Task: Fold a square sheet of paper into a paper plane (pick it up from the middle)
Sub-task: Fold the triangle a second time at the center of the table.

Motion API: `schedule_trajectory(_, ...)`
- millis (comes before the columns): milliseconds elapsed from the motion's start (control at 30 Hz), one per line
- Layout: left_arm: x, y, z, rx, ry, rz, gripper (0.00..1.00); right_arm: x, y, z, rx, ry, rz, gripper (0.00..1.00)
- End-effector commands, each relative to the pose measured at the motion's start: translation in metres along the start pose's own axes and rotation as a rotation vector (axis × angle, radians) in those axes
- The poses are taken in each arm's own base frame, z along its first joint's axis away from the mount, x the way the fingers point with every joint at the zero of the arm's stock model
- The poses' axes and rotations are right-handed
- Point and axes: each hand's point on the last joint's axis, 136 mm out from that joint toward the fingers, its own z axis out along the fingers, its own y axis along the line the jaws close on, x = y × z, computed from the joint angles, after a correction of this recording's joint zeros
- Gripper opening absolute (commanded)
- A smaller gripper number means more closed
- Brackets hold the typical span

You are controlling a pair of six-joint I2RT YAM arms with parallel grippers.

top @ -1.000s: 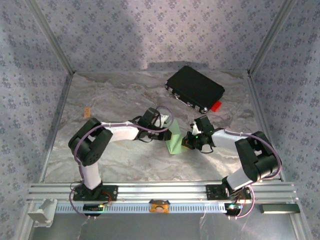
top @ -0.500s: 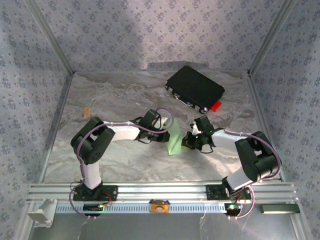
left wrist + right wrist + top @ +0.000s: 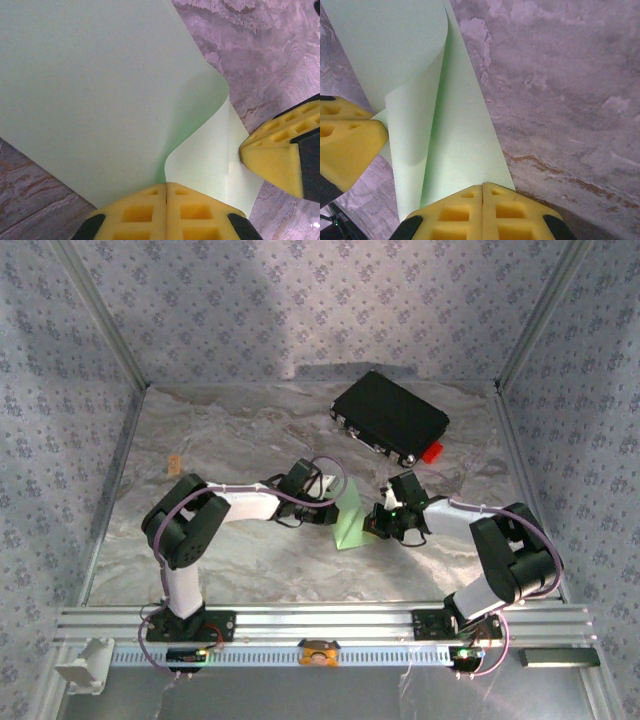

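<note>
The square sheet of paper, pale green, lies mid-table with one flap curled up and over. In the left wrist view the curled flap runs down into the seam of my left gripper, which is shut on its edge. My right gripper is shut, its tips resting on the near edge of the flat lower layer. The two grippers sit close together, the left gripper on the paper's left and the right gripper on its right. The paper plane is out of view.
A black rectangular case lies at the back right with a small red tab at its near corner. A small tan piece sits at the far left. Patterned walls close in the marble table.
My left gripper has come down slightly with the paper flap. The right arm has not moved.
</note>
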Motion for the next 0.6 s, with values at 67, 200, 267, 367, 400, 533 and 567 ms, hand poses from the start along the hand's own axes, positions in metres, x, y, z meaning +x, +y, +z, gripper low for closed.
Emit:
schedule_trajectory(67,0.011,0.011,0.009,-0.016,0.047,-0.004,0.00,0.005,-0.001,-0.001,0.000,0.007,0.005,0.00)
schedule_trajectory(200,0.016,0.013,0.015,-0.016,0.060,-0.003,0.00,0.003,0.013,-0.004,-0.052,0.004,-0.020,0.02)
schedule_trajectory(267,0.015,0.013,0.014,-0.016,0.058,-0.003,0.00,0.003,0.017,-0.006,-0.063,0.002,-0.028,0.03)
schedule_trajectory(367,0.014,0.012,0.012,-0.020,0.053,-0.002,0.00,0.004,0.021,-0.010,-0.069,-0.005,-0.041,0.04)
schedule_trajectory(400,0.015,0.012,0.012,-0.019,0.049,-0.003,0.00,0.004,0.023,-0.011,-0.078,-0.006,-0.048,0.04)
schedule_trajectory(533,0.012,0.009,0.010,-0.009,0.042,0.000,0.00,0.009,0.021,-0.007,-0.073,0.019,-0.053,0.03)
schedule_trajectory(567,0.010,0.007,0.009,-0.004,0.037,0.001,0.00,0.011,0.018,-0.005,-0.064,0.029,-0.047,0.01)
